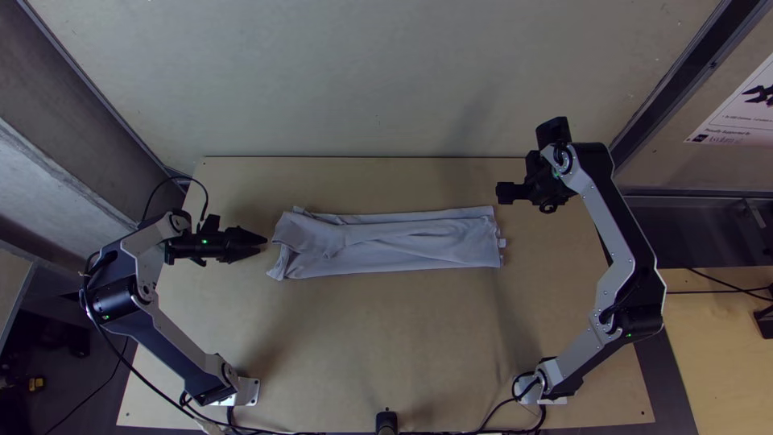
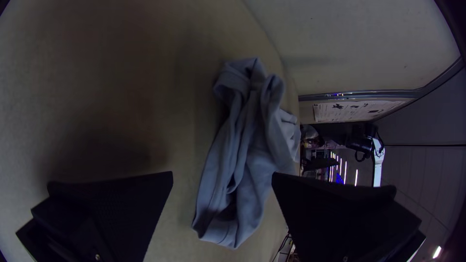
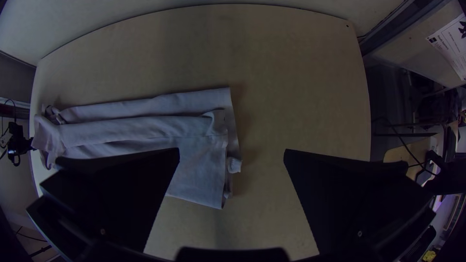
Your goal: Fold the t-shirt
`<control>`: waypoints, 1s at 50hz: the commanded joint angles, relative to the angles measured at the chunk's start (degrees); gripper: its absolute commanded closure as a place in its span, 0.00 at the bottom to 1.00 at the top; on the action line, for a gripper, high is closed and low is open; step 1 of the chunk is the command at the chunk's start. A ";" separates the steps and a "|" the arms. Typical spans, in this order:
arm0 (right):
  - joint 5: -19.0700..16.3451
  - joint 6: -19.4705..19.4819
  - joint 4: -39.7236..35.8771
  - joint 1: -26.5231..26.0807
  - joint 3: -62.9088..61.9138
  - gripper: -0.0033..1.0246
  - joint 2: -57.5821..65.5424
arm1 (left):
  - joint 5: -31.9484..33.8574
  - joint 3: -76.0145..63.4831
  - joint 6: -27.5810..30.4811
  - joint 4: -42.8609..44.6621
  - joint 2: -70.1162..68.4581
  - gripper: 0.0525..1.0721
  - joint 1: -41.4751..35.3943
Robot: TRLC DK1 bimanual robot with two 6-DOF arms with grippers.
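Observation:
The grey t-shirt [image 1: 403,242] lies across the middle of the table as a long, narrow folded strip, slightly wrinkled, its left end uneven. My left gripper [image 1: 256,241] is just off that left end. In the left wrist view, the t-shirt [image 2: 247,150] stretches away beyond my left gripper [image 2: 222,173], whose fingers stand wide apart with nothing held. My right gripper [image 1: 533,173] hangs beyond the strip's right end, toward the far side. The right wrist view has the t-shirt [image 3: 194,150] partly behind one finger of my right gripper [image 3: 232,150], which is open and holds nothing.
Bare wooden table [image 1: 386,338] lies between the t-shirt and the near edge, and a narrower strip of it beyond the t-shirt. A pale wall [image 1: 378,80] rises behind the far edge. Cables [image 1: 491,419] run along the near edge by the arm bases.

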 commanded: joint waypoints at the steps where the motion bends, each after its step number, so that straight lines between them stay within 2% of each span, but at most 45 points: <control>1: 0.74 -0.05 -0.81 0.67 -2.26 0.04 -2.04 | 1.17 -2.02 1.72 -1.34 1.17 0.04 0.17; 6: 1.18 0.04 -0.73 1.37 -3.06 0.04 -2.57 | 1.25 -2.28 1.63 -1.07 2.49 0.04 -0.89; 20: 2.67 -0.14 -0.29 2.69 -4.99 0.04 -4.51 | 2.05 -0.17 -4.43 -1.42 6.53 0.04 -2.91; 27: 2.76 -0.14 -0.02 3.13 -5.96 0.04 -5.21 | 4.51 1.06 -7.16 -1.42 7.06 0.04 -3.44; 34: 3.29 -0.31 0.07 3.30 -7.01 0.04 -5.65 | 6.88 1.41 -8.39 -1.42 5.83 0.04 -4.58; 50: 3.73 -0.49 1.65 3.57 -10.00 0.04 -7.41 | 7.32 1.06 -12.34 -1.34 0.03 0.04 -10.73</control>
